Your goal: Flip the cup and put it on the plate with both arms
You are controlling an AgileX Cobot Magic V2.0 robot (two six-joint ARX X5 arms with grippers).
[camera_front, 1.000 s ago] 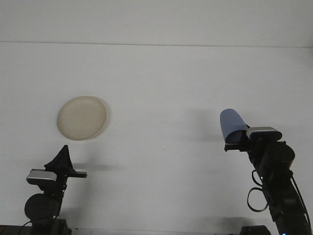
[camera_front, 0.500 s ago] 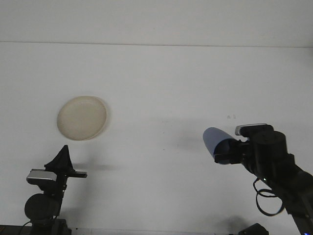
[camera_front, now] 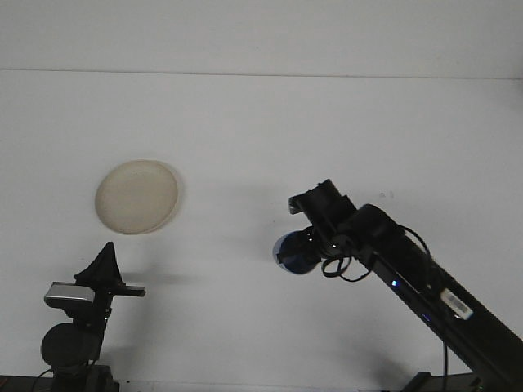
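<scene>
Right end effector (camera_front: 304, 247) pinches the blue cup (camera_front: 294, 252), holding it above the white worktop (camera_front: 261, 139) near the middle, its open mouth facing the camera. Left end effector (camera_front: 104, 265) sits low at my left, fingers pressed together, below the plate (camera_front: 136, 196).
</scene>
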